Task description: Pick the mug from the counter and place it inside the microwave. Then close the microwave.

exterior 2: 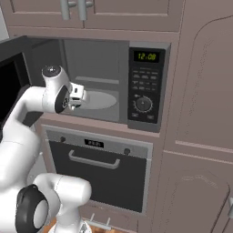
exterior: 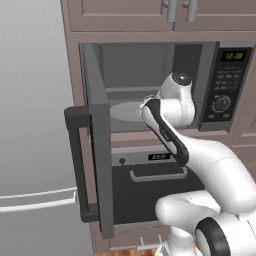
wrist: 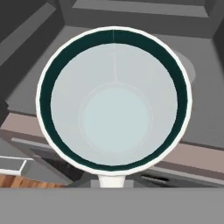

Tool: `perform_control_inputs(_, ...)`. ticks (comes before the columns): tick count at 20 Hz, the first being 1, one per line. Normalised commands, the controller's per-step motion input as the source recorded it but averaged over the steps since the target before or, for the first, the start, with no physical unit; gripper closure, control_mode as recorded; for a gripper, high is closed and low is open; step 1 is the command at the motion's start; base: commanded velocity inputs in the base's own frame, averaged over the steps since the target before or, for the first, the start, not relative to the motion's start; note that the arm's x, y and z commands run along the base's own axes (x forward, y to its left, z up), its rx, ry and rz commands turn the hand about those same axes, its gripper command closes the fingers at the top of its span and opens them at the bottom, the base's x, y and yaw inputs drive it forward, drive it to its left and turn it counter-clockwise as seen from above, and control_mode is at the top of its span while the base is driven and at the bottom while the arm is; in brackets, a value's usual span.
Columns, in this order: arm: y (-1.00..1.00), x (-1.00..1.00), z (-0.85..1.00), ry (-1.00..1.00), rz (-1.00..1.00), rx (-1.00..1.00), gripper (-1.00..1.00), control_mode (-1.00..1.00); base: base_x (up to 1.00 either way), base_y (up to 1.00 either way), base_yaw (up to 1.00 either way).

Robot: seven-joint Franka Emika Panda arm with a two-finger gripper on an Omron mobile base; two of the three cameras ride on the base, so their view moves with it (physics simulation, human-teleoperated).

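The mug (wrist: 114,103) hangs right under the hand, seen from above: white rim, dark green band inside, pale bottom, its handle (wrist: 109,179) toward the lower edge. My gripper (exterior: 145,107) is shut on the mug at the front opening of the microwave (exterior: 150,85), just above the front edge of the round turntable (exterior 2: 99,100). In the base views the hand and arm mostly hide the mug. The microwave door (exterior: 92,165) stands wide open to the left. The counter is out of view.
The microwave's control panel (exterior 2: 145,84) with green display and knob sits right of the cavity. An oven (exterior 2: 100,173) with a horizontal handle is below. A grey fridge (exterior: 30,125) stands left of the open door. Cabinet doors (exterior 2: 82,11) are above.
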Motion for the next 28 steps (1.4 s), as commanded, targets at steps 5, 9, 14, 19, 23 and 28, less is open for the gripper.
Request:
perform_control_inputs(5, 0.00, 0.19, 0.00, 0.00, 0.00, 0.00, 1.00, -1.00, 0.00, 0.00, 0.00)
perform_control_inputs(9, 0.00, 0.35, -0.09, 0.00, 0.00, 0.00, 1.00, -1.00, 0.00, 0.00, 0.00)
perform_control_inputs(14, 0.00, 0.35, -0.14, 0.01, 0.00, 0.00, 1.00, -1.00, 0.00, 0.00, 0.00)
perform_control_inputs(19, 0.00, 0.38, -0.03, 0.01, 0.00, 0.00, 1.00, -1.00, 0.00, 0.00, 0.00)
perform_control_inputs(23, 0.00, 0.37, -0.01, 0.08, 0.00, 0.00, 1.00, -1.00, 0.00, 0.00, 0.00)
perform_control_inputs(28, 0.00, 0.28, -0.01, 0.17, 0.00, 0.00, 1.00, -1.00, 0.00, 0.00, 0.00)
